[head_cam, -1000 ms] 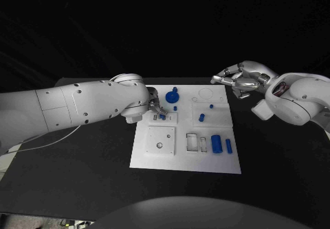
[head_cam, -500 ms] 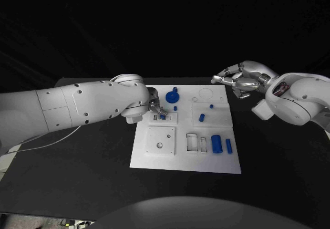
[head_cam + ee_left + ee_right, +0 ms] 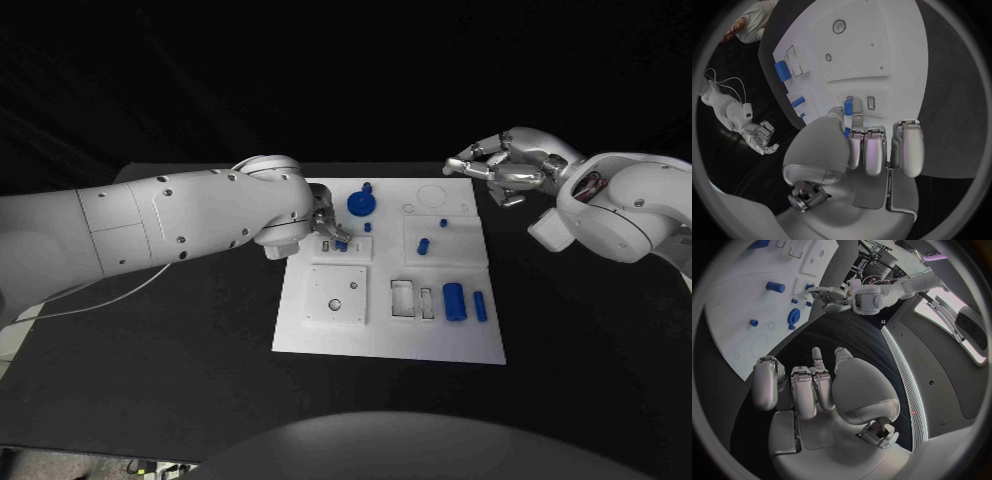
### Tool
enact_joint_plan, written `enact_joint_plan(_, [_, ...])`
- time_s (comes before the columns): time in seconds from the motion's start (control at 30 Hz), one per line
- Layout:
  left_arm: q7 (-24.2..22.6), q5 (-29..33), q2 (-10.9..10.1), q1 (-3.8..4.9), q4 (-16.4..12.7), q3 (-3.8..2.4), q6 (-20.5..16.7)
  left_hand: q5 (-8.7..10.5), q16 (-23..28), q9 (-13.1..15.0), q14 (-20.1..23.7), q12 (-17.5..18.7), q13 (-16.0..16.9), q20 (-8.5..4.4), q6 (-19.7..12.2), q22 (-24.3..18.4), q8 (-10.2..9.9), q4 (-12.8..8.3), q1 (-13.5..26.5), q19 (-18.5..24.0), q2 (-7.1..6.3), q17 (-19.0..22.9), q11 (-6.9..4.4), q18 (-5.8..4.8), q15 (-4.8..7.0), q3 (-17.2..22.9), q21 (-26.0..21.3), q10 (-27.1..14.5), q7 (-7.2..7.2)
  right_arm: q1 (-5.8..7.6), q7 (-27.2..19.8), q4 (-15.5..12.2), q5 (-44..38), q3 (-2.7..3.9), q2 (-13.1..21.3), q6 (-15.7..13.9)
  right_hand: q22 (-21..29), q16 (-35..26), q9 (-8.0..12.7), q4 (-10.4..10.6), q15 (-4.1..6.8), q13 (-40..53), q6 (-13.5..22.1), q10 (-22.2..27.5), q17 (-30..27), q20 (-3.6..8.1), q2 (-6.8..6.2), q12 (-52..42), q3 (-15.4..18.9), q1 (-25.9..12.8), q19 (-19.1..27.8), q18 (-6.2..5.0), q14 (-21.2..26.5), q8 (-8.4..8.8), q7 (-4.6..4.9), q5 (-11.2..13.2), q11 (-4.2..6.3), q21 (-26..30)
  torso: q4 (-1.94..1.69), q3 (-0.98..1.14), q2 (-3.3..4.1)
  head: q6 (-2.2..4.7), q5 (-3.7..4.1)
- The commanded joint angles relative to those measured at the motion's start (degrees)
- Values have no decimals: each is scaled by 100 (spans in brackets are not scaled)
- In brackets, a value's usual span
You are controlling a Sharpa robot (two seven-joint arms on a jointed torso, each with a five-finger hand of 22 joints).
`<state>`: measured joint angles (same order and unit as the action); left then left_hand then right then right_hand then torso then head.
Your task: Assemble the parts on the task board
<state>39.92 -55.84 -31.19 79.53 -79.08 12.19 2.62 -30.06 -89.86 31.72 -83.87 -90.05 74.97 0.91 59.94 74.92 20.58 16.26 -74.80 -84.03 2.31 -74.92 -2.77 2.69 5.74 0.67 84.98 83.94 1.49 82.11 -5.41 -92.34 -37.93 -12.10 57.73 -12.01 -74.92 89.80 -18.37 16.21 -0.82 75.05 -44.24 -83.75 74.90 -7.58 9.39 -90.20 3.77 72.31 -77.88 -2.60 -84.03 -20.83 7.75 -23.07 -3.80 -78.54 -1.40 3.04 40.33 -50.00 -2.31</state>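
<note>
The board (image 3: 389, 340) lay at the middle of the black bench (image 3: 173, 380), with bare bench on all sides. The left robot hand (image 3: 326, 232) reached over the board's left edge and pinched a small blue part (image 3: 847, 105) between thumb and finger at a slot in the upper-left area. The right robot hand (image 3: 498, 168) hung just beyond the board's far right corner, fingers curled in on nothing. A blue disc (image 3: 359, 204), pegs and two cylinders (image 3: 464, 301) lay on the board.
</note>
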Motion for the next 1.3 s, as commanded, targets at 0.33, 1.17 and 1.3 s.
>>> enact_joint_plan(0.33, [409,27,11,-48,-20,16,168,60,-14,17,-613,5,1503,-26,-36,532,-27,-3,42,-49,-44,-1508,-6,-36,5,47,-40,606,-3,-5,-48,5,-11,0,-1,54,-1029,20,-8,-9,-27,1495,-37,-625,1510,6,-5,20,-21,55,37,-99,-597,-27,13,-34,-8,23,-2,-1,0,0,-11])
enact_joint_plan(1.17, [241,29,4,-52,-14,15,16,27,-14,49,-613,5,1503,-22,-11,514,-23,-23,24,-38,-48,-1508,-11,-31,4,127,-58,606,-12,-9,-30,29,-2,0,-7,68,-1030,20,-9,-12,-28,1495,-37,-625,1510,5,-9,20,-24,69,33,-98,-597,-25,13,-37,-8,21,0,-1,3,0,-20])
enact_joint_plan(1.3, [192,32,-9,-53,-37,13,-47,-73,-14,82,-613,5,1503,-25,21,526,-12,-33,14,-47,-76,-1508,-20,-33,10,194,-57,606,-23,-9,-24,30,-2,0,-4,74,-1031,20,-9,-11,-28,1495,-37,-625,1510,5,-7,20,-25,71,31,-98,-597,-25,13,-37,-8,20,-2,-2,4,0,-14])
